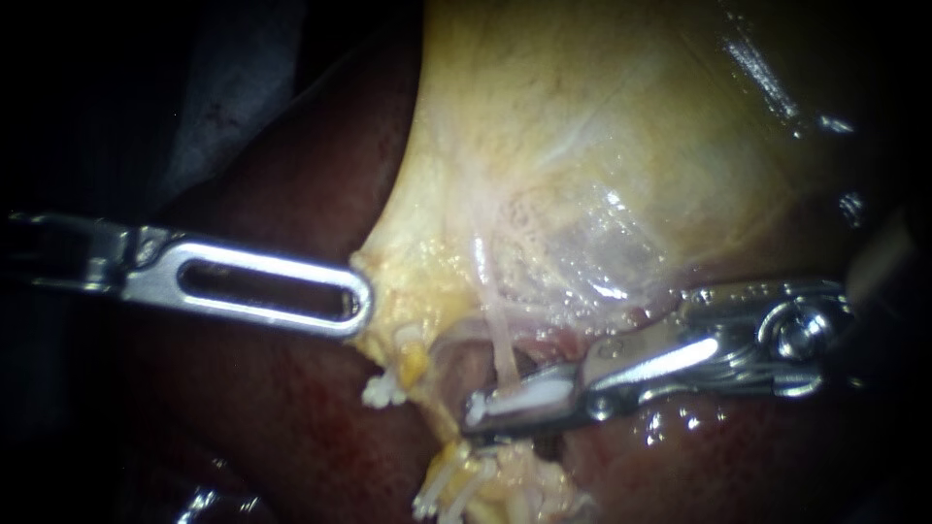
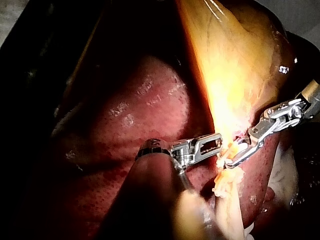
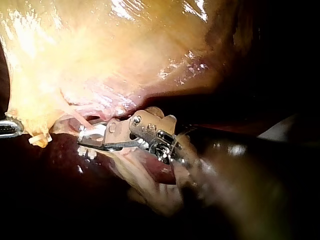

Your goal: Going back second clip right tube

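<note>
Liver (image 1: pixel 291 417), gallbladder (image 1: pixel 582 126), left instrument (image 1: pixel 359 301) at its edge, right instrument (image 1: pixel 485 408) at tube (image 1: pixel 497 340)

Right tube (image 1: pixel 497 335): thin, pale, taut, running down from gallbladder (image 1: pixel 582 146).

The gallbladder (image 1: pixel 582 146) fills the upper middle, pale yellow and wet, with bright glints. Dark red, glossy liver (image 1: pixel 291 417) lies below it and to its left. Yellow-white fat shreds (image 1: pixel 400 374) hang at the gallbladder's lower edge, with a second tuft (image 1: pixel 466 490) further down. A grey surface (image 1: pixel 233 87) shows beyond the liver, upper left.
</note>
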### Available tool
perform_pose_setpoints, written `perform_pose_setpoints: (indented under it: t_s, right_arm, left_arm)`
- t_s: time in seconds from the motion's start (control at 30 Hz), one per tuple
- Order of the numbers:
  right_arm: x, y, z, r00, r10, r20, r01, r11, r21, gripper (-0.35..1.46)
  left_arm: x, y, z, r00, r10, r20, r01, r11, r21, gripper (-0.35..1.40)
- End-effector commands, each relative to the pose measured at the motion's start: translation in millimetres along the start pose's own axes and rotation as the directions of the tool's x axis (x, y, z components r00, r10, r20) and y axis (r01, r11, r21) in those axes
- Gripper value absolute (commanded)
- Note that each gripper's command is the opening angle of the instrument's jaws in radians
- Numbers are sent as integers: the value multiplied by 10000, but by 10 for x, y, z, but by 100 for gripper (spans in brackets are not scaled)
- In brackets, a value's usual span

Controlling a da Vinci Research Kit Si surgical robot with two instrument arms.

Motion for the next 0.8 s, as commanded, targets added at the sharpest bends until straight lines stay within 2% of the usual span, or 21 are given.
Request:
perform_pose_setpoints:
  t_s: [0.03,0.4,0.43,0.5,0.57,0.67,0.8]
  right_arm:
    - [0,0,0,10000,-8,4,8,10000,4,-35]
    - [-1,-1,1,10000,-22,20,22,10000,16,-35]
    - [-2,-1,1,10000,-28,23,28,10000,17,-19]
    - [-3,-1,2,10000,21,6,-21,10000,39,0]
    - [-3,-2,2,10000,-44,-34,44,10000,81,11]
    - [-2,-2,3,9983,-579,-116,581,9982,148,33]
    - [0,-2,5,9948,-994,-230,999,9947,228,42]
  left_arm:
    - [0,0,-1,10000,1,1,-1,10000,-9,-35]
    - [0,-1,-1,10000,0,2,0,10000,-9,-35]
    - [0,-1,0,10000,-1,3,1,10000,-9,-35]
    - [0,-1,0,10000,-2,3,2,10000,-9,-35]
    - [0,-2,0,10000,-3,3,3,10000,-9,-35]
    - [0,-2,0,10000,-3,3,3,10000,-9,-35]
    - [0,-2,0,10000,-3,3,3,10000,-9,-35]
